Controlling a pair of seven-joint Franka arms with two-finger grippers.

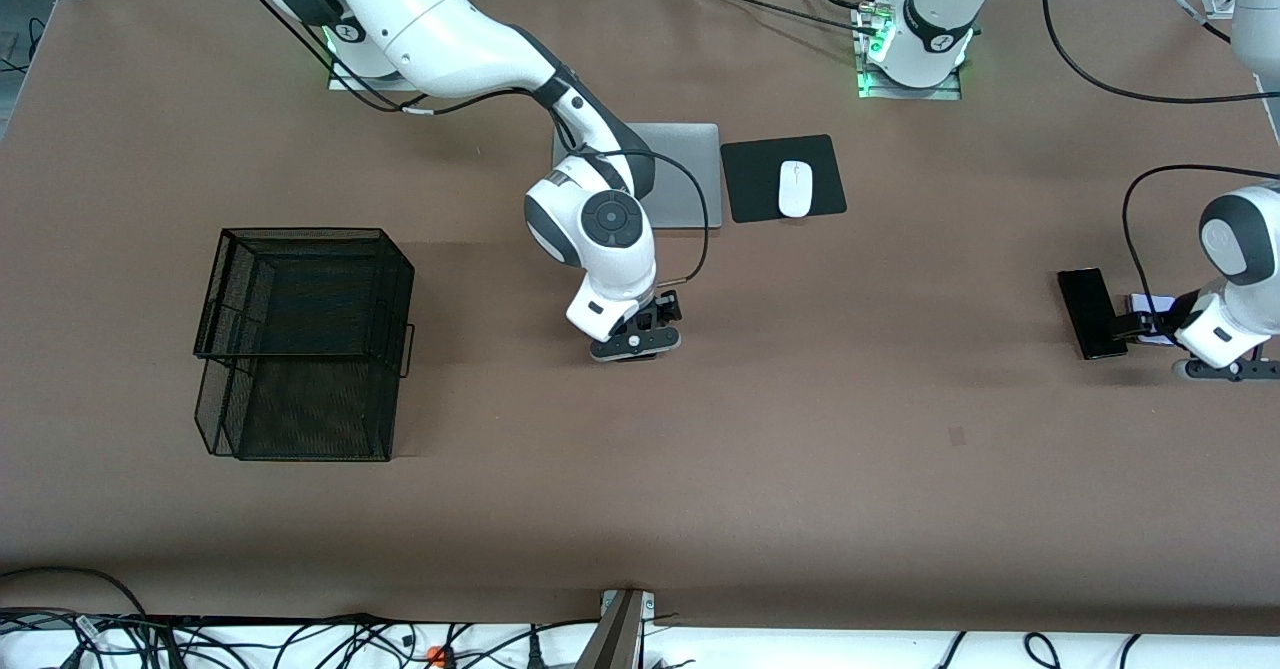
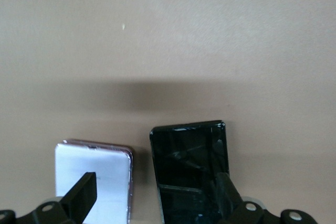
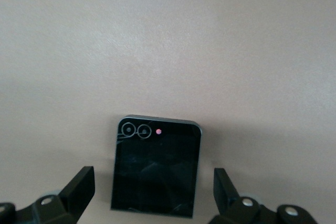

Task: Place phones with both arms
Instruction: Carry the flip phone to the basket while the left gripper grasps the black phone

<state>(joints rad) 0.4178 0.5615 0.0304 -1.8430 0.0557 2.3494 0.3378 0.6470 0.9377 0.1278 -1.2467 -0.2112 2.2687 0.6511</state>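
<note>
Across the table, bare brown surface lies all around the right gripper (image 1: 636, 341), with the mesh basket (image 1: 305, 344) and laptop (image 1: 690, 174) well apart. Left wrist view — left gripper (image 2: 155, 195) wide over white phone (image 2: 107, 174) and long black phone (image 2: 191, 166). Right wrist view — fingers (image 3: 79, 184) spread wide either side of the squarish black phone (image 3: 156, 166).

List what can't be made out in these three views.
- Small black phone: hidden under the right gripper in the front view; shows only in the right wrist view.
- White phone: mostly covered by the left gripper in the front view; cut off by the frame edge in the left wrist view.
- Long black phone: one end cut off in the left wrist view.
- Mesh basket: contents unreadable through the mesh.
</note>
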